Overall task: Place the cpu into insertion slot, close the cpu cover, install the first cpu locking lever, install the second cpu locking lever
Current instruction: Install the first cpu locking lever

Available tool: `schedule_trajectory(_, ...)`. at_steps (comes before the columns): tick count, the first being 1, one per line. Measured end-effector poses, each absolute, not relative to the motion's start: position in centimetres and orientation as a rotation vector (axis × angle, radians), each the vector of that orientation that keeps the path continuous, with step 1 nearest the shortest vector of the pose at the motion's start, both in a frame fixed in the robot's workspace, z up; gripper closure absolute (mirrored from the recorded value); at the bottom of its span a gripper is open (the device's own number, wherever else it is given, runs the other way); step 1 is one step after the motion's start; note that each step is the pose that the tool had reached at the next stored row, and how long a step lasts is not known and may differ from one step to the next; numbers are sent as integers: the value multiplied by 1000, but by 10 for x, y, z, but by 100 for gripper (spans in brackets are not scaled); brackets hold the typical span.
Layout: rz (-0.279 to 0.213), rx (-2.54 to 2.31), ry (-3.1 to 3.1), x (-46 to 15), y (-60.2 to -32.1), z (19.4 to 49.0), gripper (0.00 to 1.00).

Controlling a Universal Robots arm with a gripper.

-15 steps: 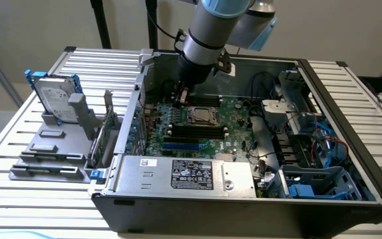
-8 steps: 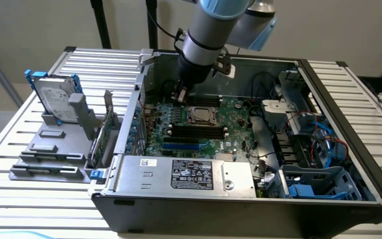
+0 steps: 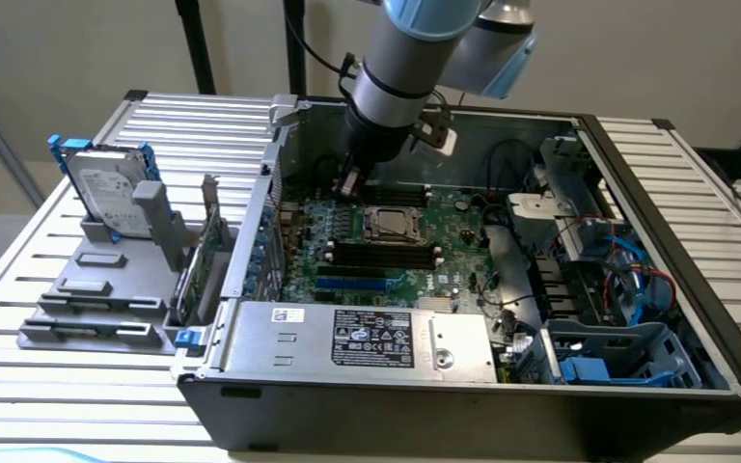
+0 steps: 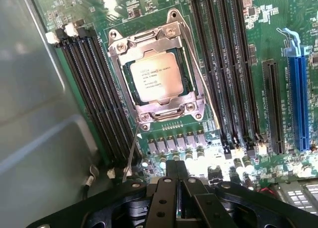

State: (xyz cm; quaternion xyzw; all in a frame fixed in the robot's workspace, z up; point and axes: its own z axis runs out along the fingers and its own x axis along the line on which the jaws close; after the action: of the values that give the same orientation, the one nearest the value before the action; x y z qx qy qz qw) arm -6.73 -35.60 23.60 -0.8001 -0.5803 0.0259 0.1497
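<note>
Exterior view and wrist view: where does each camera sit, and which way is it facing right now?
Exterior view: off the arm, above the open computer case, looking down into it at a slant; the arm and gripper reach down to the motherboard.
Wrist view: on the wrist, facing down at the cpu under its cpu cover; the gripper's black body shows in the foreground.
Shared: the insertion slot, the black memory slots and the blue slot.

Open case, pincer beside insertion slot
</note>
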Motion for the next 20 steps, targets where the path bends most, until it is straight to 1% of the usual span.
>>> schedule_trajectory(4, 63, -2327, -1613, -68, -356, 236, 89)
schedule_trajectory(11, 29, -2308, -1567, -76, -357, 240, 89)
schedule_trajectory(20, 10, -2321, -1525, -88, -358, 240, 89)
